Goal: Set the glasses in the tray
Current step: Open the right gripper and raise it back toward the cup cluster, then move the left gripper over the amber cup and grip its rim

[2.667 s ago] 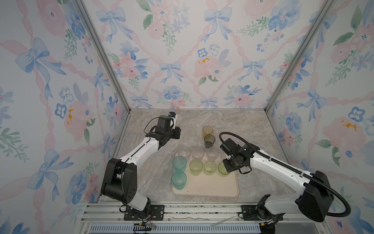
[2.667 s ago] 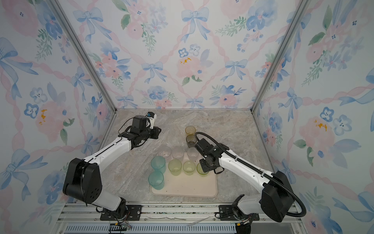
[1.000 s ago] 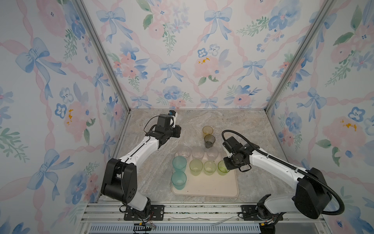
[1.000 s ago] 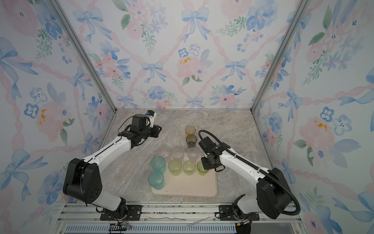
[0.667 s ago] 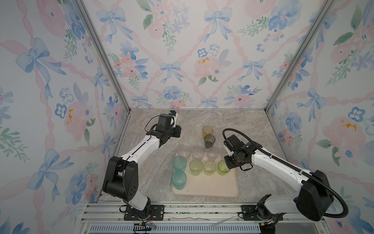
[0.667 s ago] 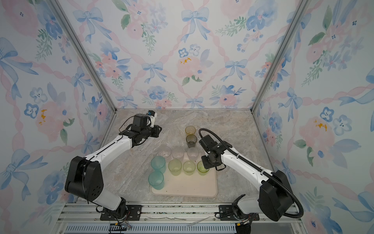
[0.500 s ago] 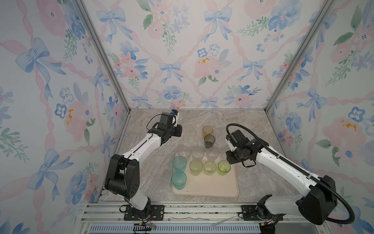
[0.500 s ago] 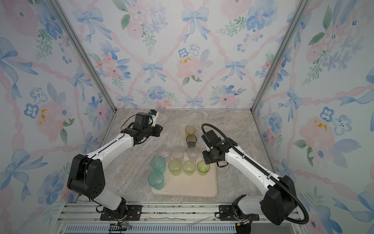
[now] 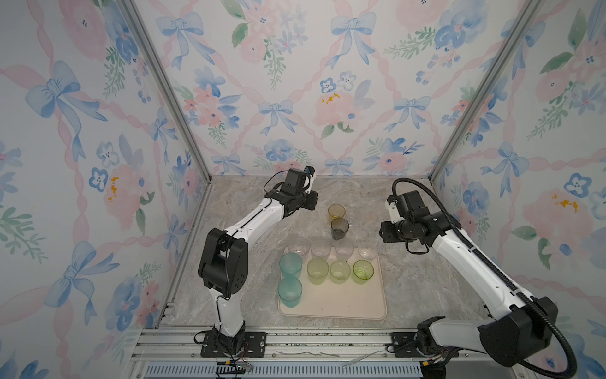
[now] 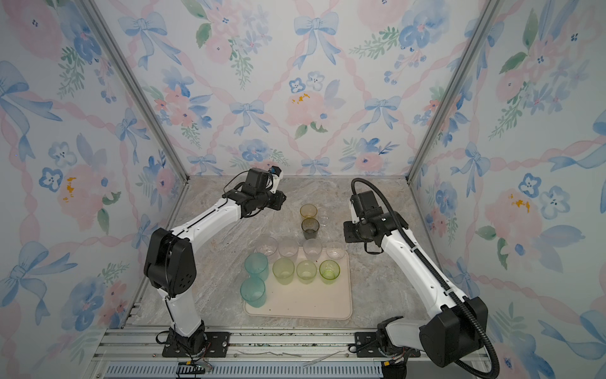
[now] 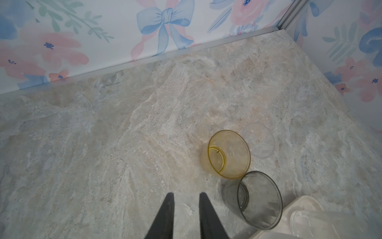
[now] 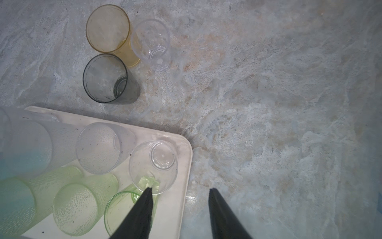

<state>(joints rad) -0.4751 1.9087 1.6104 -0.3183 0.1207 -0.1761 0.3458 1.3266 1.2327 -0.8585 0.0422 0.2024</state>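
Down front, just past the rail (image 9: 295, 338): tray (image 9: 344, 303), flat on the marble table (image 9: 426, 279), plain in both top views. On its near left side, teal tumbler (image 9: 290, 292), upright. Right behind it, second teal tumbler (image 9: 291, 264), close enough that touching or not cannot be told.

Same row, running right: pale green tumbler (image 9: 317, 269), second pale green tumbler (image 9: 340, 271), then bright green tumbler (image 9: 363, 271), all upright, shoulder to shoulder. Along the tray's far rim, four clear tumblers (image 9: 320, 247) in a line.

Off the tray's far right corner, raised over bare marble: right gripper (image 12: 180, 189), fingers about half open, gripping nothing.

Beyond the far rim, on the table and not in the tray: smoky grey tumbler (image 9: 339, 228), upright. Just behind it, amber tumbler (image 9: 336, 211), nearly touching. Tucked against the amber's right side, lone clear tumbler (image 12: 153, 45), faint in both top views.

Farthest back and to the left of that trio: left gripper (image 11: 187, 194), fingers parted only narrowly, nothing between them, hanging over bare marble.
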